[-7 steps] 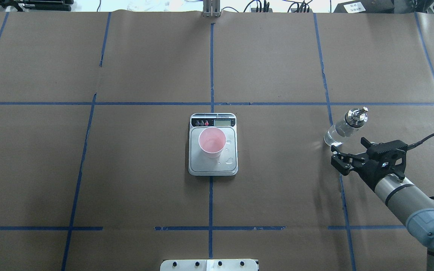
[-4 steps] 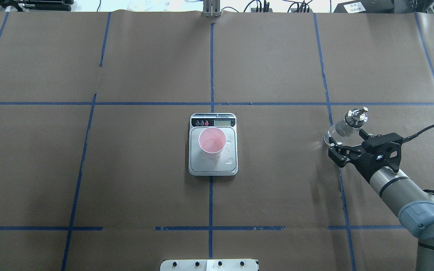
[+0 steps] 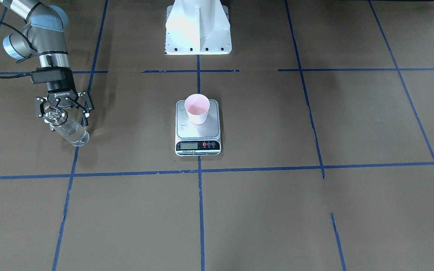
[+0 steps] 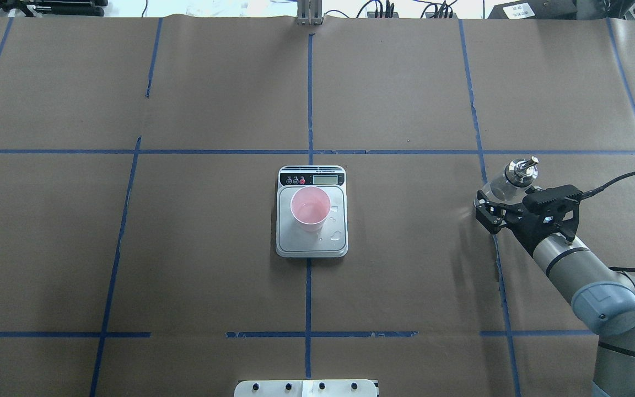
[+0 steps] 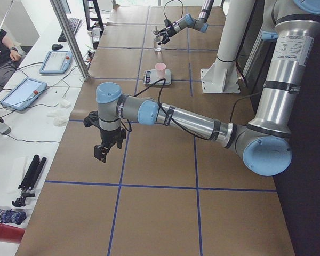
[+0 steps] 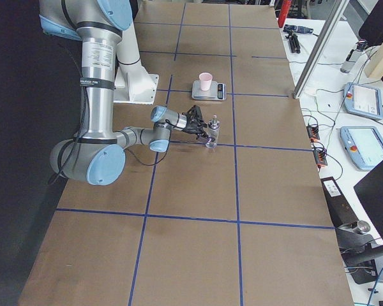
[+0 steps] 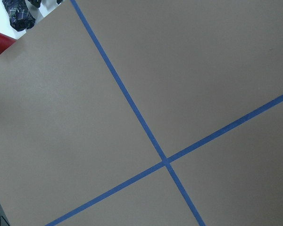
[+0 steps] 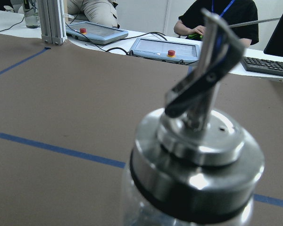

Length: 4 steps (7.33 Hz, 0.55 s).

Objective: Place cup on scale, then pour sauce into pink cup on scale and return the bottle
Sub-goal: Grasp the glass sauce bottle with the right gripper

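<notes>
The pink cup (image 4: 310,208) stands on the steel scale (image 4: 312,245) at the table's middle, also in the front view, cup (image 3: 197,108) on scale (image 3: 202,130). A little clear liquid lies in the cup and drops lie on the platform. The glass bottle (image 4: 521,171) with its metal spout stands upright on the table at the right. My right gripper (image 4: 505,201) is open, its fingers on either side of the bottle (image 3: 68,130) near its neck. The right wrist view shows the cap (image 8: 198,160) very close. My left gripper (image 5: 102,152) hangs far to the left, and it is open.
The robot's white base (image 3: 198,37) stands at the table's near edge. Blue tape lines cross the brown paper. Beyond the far edge are a metal post (image 8: 52,21), tablets (image 8: 165,47) and seated people.
My right gripper has moved forward, away from the robot, from just short of the bottle to straddling it. Bottle, cup and scale have not moved.
</notes>
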### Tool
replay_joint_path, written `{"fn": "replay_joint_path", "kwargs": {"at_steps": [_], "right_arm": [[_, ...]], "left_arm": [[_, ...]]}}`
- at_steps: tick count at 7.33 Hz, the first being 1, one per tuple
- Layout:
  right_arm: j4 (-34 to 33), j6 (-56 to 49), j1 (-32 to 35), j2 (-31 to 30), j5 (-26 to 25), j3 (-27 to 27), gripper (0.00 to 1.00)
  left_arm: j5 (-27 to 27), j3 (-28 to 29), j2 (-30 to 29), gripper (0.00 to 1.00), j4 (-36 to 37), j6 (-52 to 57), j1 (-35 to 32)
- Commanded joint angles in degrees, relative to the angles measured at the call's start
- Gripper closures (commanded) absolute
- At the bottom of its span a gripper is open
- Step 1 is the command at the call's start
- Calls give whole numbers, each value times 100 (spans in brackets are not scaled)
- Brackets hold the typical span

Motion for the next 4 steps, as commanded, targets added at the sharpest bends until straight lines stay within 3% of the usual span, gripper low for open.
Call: {"fn": "replay_joint_path", "kwargs": {"at_steps": [1,2,3,4], "right_arm": [[-11,-3,82,68,55,-72,0],[-11,-12,135,260,72,-211,0],[-2,-4,153,314,81,-291,7],[-2,-3,179,436,90,-300,45]], "left_arm": [[0,-6,-6,0,-8,-9,0],[0,-32,-6,0,0,-9,-8],[0,-41,-15,0,1,-17,0],[0,-50,-15,0,1,-26,0]]}}
